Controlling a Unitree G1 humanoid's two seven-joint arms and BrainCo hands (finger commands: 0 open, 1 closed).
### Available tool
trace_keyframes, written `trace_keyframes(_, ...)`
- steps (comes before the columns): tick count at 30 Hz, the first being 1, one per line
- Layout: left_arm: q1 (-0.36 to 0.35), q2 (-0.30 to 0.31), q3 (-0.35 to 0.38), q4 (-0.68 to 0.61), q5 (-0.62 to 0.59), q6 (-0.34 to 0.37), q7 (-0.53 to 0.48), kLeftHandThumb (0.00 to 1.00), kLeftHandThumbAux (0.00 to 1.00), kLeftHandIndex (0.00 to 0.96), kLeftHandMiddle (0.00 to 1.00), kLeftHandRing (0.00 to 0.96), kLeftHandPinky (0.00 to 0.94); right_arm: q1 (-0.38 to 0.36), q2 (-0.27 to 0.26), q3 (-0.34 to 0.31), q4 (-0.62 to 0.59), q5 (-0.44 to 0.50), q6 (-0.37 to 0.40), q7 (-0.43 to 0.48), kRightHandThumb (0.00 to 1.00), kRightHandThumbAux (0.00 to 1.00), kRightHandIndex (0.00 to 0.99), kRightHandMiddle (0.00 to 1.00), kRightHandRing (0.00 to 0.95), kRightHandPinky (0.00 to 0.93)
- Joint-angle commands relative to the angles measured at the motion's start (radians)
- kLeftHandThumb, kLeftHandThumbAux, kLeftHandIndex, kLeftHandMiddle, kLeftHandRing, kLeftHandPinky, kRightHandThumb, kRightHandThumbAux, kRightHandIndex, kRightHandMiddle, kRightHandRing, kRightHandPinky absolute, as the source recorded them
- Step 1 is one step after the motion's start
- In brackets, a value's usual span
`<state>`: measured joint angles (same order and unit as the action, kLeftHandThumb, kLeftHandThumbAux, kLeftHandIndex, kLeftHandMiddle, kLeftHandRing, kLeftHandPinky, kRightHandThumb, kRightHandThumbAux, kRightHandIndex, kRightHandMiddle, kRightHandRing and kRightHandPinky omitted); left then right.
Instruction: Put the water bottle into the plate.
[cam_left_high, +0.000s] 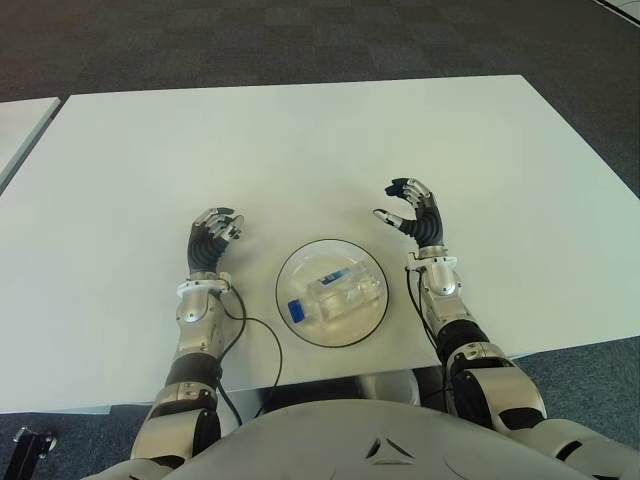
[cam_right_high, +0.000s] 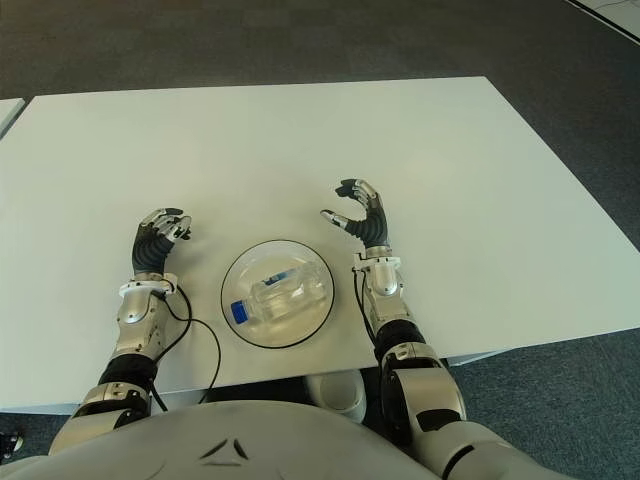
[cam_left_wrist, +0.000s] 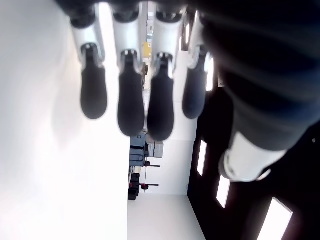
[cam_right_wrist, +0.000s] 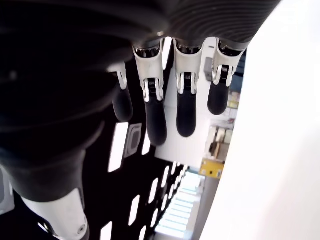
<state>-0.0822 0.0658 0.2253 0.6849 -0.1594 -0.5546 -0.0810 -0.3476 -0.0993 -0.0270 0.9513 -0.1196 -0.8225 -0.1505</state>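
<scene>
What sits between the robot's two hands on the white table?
A clear round plate holding a lying clear water bottle, between left hand and right hand, per both eye views.

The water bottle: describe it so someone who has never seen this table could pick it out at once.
On the white table, look at the near edge, between the left hand and the right hand, both empty. There sits a round clear plate with a dark rim. The water bottle lies on its side in it, clear plastic with a blue cap, the only loose item on the table.

office or lab: plain white table (cam_left_high: 300, 150), dark carpet tiles (cam_left_high: 250, 40).
</scene>
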Motion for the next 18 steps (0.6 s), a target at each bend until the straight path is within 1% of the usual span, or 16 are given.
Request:
trace_keyframes(1, 0.029, 0.000, -0.001, 0.029, 0.001, 0.027, -0.011, 0.707, 0.711, 0.435, 0.604, 0.594, 0.572, -0.038, 0.014, -0.011, 0.071, -0.009, -0.016, -0.046, 0.065, 0.914, 0.443, 0.490, 0.504, 0.537)
trace_keyframes(2, 0.029, 0.001, -0.002, 0.029, 0.002, 0.028, -0.010, 0.707, 0.711, 0.435, 0.603, 0.594, 0.569, -0.043, 0.014, -0.011, 0.085, -0.011, -0.016, -0.052, 0.061, 0.920, 0.480, 0.517, 0.525, 0.559)
trace_keyframes(3, 0.030, 0.000, -0.001, 0.027, 0.003, 0.032, -0.005, 0.707, 0.712, 0.435, 0.603, 0.594, 0.568, -0.048, 0.015, -0.012, 0.099, -0.012, -0.014, -0.060, 0.059, 0.922, 0.493, 0.526, 0.532, 0.568)
trace_keyframes(4, 0.030, 0.000, -0.001, 0.026, 0.003, 0.035, -0.002, 0.707, 0.711, 0.435, 0.602, 0.592, 0.566, -0.053, 0.015, -0.012, 0.109, -0.012, -0.014, -0.065, 0.285, 0.853, 0.471, 0.555, 0.565, 0.606)
trace_keyframes(5, 0.031, 0.000, 0.000, 0.024, 0.003, 0.039, 0.002, 0.707, 0.711, 0.435, 0.601, 0.592, 0.566, -0.057, 0.017, -0.014, 0.119, -0.011, -0.016, -0.071, 0.366, 0.829, 0.464, 0.565, 0.576, 0.620)
trace_keyframes(6, 0.032, 0.000, 0.001, 0.022, 0.002, 0.042, 0.004, 0.707, 0.711, 0.435, 0.602, 0.591, 0.570, -0.061, 0.019, -0.015, 0.128, -0.009, -0.020, -0.076, 0.484, 0.793, 0.453, 0.589, 0.600, 0.644)
trace_keyframes(7, 0.032, 0.000, 0.001, 0.021, 0.002, 0.044, 0.005, 0.707, 0.711, 0.435, 0.603, 0.591, 0.572, -0.064, 0.020, -0.016, 0.135, -0.008, -0.024, -0.079, 0.561, 0.769, 0.447, 0.609, 0.619, 0.664)
trace_keyframes(8, 0.032, 0.000, 0.002, 0.020, 0.001, 0.045, 0.005, 0.707, 0.711, 0.435, 0.603, 0.591, 0.574, -0.066, 0.021, -0.016, 0.141, -0.008, -0.028, -0.081, 0.609, 0.754, 0.443, 0.622, 0.632, 0.677)
trace_keyframes(11, 0.032, -0.002, 0.003, 0.020, -0.002, 0.048, 0.005, 0.708, 0.711, 0.435, 0.606, 0.592, 0.574, -0.074, 0.025, -0.022, 0.161, -0.004, -0.047, -0.085, 0.670, 0.736, 0.438, 0.649, 0.657, 0.705)
trace_keyframes(18, 0.029, -0.003, 0.009, 0.024, -0.013, 0.049, -0.002, 0.708, 0.710, 0.435, 0.606, 0.590, 0.571, -0.075, 0.041, -0.032, 0.189, 0.000, -0.101, -0.094, 0.703, 0.726, 0.438, 0.684, 0.685, 0.705)
